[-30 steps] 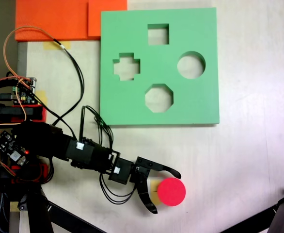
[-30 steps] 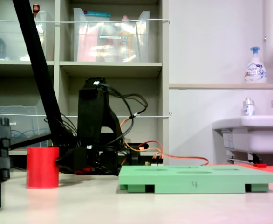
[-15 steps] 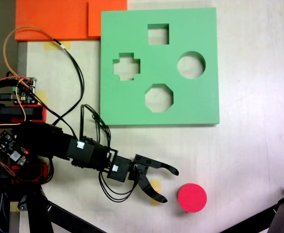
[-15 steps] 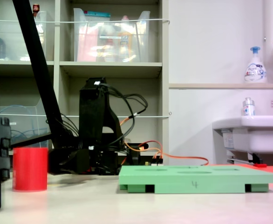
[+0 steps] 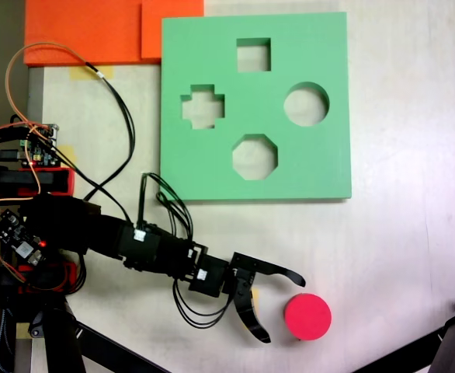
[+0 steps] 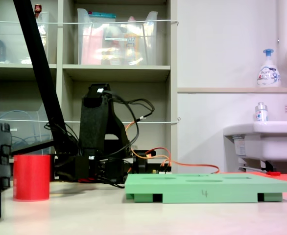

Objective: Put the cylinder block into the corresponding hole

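While the arm lies stretched low across the pale tabletop [image 5: 398, 233], its hand [image 5: 283, 306] has its two dark fingers spread wide apart with nothing between them, one finger [image 5: 278, 270] reaching toward the right of the top-down fixed view and the other [image 5: 249, 318] angling down toward the lower edge. Just beyond those fingertips, a little to the right and not touching either, stands the cylinder block [image 5: 307, 316], bright red and upright on its flat face; in the low side-on fixed view it [image 6: 31, 177] rests on the tabletop at the far left, clear of the black arm behind it. Well apart from the block, up in the top half of the top-down view, lies the square green foam board [image 5: 212, 167], flat on the tabletop, and the corresponding hole [image 5: 306, 104] is the round cutout on its right side, with bare tabletop showing through it. Near it in the board sit a square cutout [image 5: 253, 54] above, a cross-shaped cutout [image 5: 203, 106] to the left and an octagonal cutout [image 5: 254, 156] below. Orange foam sheets [image 5: 88, 31] lie at the top left corner, touching the board's edge. Black and orange wires [image 5: 119, 109] loop from the arm toward a small circuit board [image 5: 37, 144] at the left. From the side, the green board [image 6: 207, 188] lies low at the right, and shelves [image 6: 109, 73] with clear bins stand behind the arm.
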